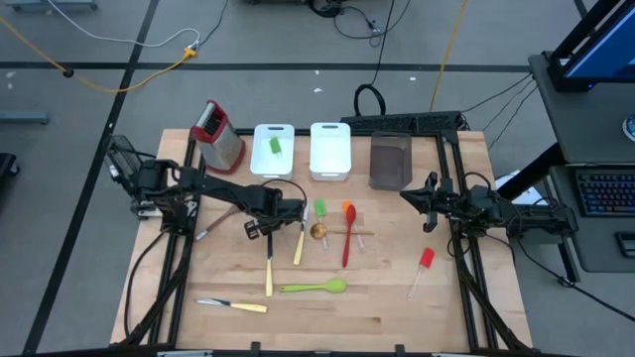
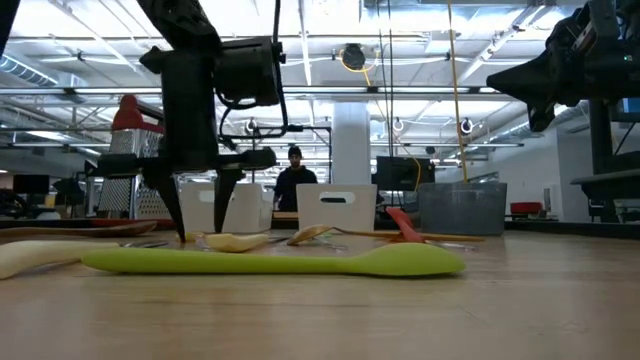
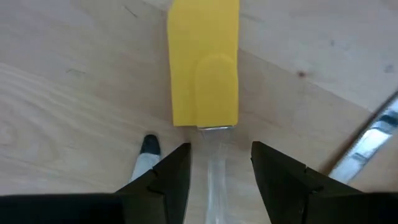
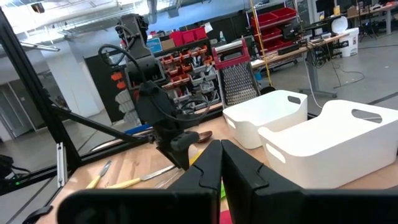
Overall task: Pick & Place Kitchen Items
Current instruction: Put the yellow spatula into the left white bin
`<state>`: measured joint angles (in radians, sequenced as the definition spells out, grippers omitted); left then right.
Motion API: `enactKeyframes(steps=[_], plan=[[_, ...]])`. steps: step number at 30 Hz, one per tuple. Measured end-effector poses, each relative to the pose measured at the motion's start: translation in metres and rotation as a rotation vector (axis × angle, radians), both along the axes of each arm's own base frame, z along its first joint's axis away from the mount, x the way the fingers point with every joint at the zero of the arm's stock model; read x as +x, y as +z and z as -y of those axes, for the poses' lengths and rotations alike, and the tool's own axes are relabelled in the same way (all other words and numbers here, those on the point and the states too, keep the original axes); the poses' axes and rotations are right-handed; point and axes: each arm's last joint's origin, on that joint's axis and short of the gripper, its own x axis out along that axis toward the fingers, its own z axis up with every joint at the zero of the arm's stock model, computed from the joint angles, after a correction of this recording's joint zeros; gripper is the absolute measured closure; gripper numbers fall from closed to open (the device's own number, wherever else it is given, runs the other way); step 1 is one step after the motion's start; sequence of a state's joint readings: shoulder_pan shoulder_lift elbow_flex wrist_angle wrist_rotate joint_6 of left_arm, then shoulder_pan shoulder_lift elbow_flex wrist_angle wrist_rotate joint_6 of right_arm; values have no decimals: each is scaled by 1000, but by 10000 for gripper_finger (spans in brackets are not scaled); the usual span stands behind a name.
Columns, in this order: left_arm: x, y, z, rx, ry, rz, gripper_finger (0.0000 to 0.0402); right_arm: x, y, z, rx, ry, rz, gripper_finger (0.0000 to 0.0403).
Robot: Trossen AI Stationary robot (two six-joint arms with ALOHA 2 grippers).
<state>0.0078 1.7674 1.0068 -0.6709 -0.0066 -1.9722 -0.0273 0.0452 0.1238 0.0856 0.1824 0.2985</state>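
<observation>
Wooden tabletop (image 1: 377, 297); behind, probably a workshop; person (image 2: 294, 185).

Bright, even light falls from ceiling strip lamps (image 2: 300, 30), which glare white in the low view. Shadows on the wooden table (image 1: 377, 297) are soft and short. The near green spoon (image 2: 270, 262) is blurred; the yellow spatula (image 3: 204, 62) looks soft close up
</observation>
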Motion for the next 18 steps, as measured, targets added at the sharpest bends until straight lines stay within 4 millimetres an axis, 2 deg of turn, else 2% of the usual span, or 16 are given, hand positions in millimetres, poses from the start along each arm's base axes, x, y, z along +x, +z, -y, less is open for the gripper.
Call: enactKeyframes(steps=[5, 10, 13, 18], plan=[[5, -15, -1, -20, -16, -35, 229, 0, 0, 0, 2, 1, 1, 399], [4, -17, -1, -24, -65, -45, 234, 0, 0, 0, 3, 1, 1, 399], [3, -17, -1, -14, -91, -55, 264, 0, 0, 0, 3, 1, 1, 399], [1, -18, -1, 14, -128, -82, 347, 0, 0, 0, 1, 0, 1, 399]])
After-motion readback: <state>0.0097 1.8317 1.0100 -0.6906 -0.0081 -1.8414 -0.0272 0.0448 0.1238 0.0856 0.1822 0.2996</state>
